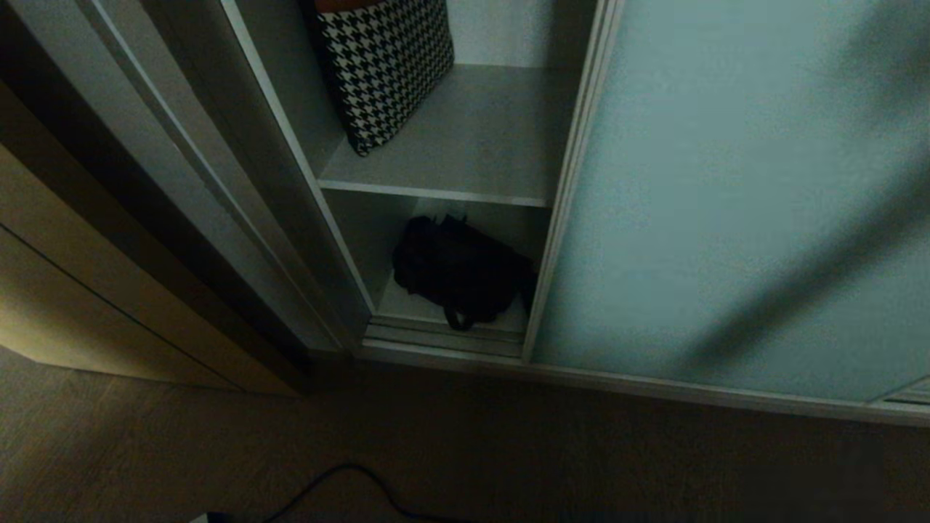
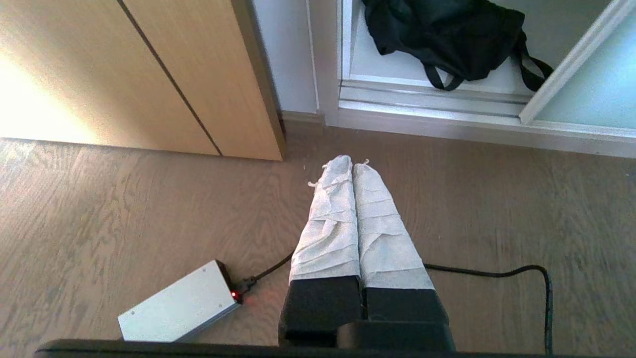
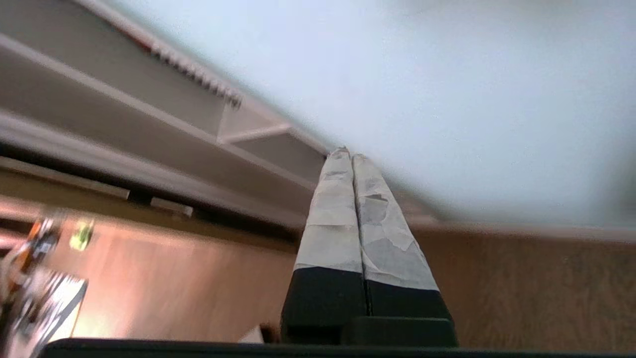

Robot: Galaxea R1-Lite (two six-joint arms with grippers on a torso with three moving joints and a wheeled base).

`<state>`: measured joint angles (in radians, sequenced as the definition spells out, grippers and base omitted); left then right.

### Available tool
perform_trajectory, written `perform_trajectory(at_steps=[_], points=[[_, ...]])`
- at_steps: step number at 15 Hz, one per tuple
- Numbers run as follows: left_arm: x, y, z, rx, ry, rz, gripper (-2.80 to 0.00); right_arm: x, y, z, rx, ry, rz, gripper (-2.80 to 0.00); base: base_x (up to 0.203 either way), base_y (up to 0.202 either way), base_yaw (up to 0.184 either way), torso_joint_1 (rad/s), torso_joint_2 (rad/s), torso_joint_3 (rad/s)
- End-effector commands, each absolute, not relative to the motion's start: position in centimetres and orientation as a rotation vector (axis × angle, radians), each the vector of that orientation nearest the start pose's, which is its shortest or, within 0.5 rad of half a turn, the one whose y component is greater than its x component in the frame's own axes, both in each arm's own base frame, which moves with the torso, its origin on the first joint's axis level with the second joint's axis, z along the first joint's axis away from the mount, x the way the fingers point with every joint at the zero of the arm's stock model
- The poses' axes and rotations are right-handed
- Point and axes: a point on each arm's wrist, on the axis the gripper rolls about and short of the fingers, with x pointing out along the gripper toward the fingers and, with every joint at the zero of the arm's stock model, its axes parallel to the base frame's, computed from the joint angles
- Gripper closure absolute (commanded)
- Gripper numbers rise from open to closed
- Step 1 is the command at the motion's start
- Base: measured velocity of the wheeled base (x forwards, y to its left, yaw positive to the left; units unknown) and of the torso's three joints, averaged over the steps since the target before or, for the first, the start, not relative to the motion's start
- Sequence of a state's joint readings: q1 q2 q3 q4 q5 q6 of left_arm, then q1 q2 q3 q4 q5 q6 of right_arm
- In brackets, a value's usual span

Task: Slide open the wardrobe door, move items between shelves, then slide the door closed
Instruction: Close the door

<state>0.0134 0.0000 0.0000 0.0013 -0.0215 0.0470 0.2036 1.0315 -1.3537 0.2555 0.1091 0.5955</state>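
The frosted teal sliding wardrobe door (image 1: 734, 189) stands slid to the right, leaving the left bay open. A black fabric bag (image 1: 459, 270) lies on the bottom shelf (image 1: 407, 305), its strap loop hanging at the front; the same bag (image 2: 442, 35) shows in the left wrist view. A houndstooth pillow (image 1: 385, 65) leans on the shelf above (image 1: 465, 145). My left gripper (image 2: 352, 164) hangs shut over the wooden floor, short of the wardrobe. My right gripper (image 3: 347, 155) is shut and empty, its tips pointing at the lower part of the door panel (image 3: 422, 84). Neither arm shows in the head view.
A beige wooden cabinet (image 2: 149, 74) stands left of the wardrobe. A silver power box (image 2: 179, 306) and a black cable (image 2: 497, 273) lie on the floor below my left gripper. The door's bottom track (image 1: 654, 388) runs along the floor.
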Motion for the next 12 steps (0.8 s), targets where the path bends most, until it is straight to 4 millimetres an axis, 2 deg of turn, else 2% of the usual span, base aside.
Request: perform_trajectory(at_steps=[1,3,6,9,12], points=[[-2.3,-0.1,7.5,0.047,0.003,-0.008,0.0,9.2,1.7,39.1,0.599,0.009,0.285,0.0,0.0,0.0,0.0,0.0,0.0,0.0],[-2.3,-0.1,7.5,0.047,0.003,-0.008,0.0,10.6,1.9,39.1,0.593,0.013,0.303,0.0,0.0,0.0,0.0,0.0,0.0,0.0],[-2.3,-0.1,7.5,0.047,0.003,-0.008,0.0,11.5,3.3,39.5,0.551,0.05,0.449,0.0,0.0,0.0,0.0,0.0,0.0,0.0],[-2.3,-0.1,7.5,0.047,0.003,-0.008,0.0,13.3,4.9,40.1,0.499,0.071,0.527,0.0,0.0,0.0,0.0,0.0,0.0,0.0],[-2.3,-0.1,7.5,0.047,0.003,-0.008,0.0,16.9,7.0,39.7,0.456,0.127,0.554,0.0,0.0,0.0,0.0,0.0,0.0,0.0]])
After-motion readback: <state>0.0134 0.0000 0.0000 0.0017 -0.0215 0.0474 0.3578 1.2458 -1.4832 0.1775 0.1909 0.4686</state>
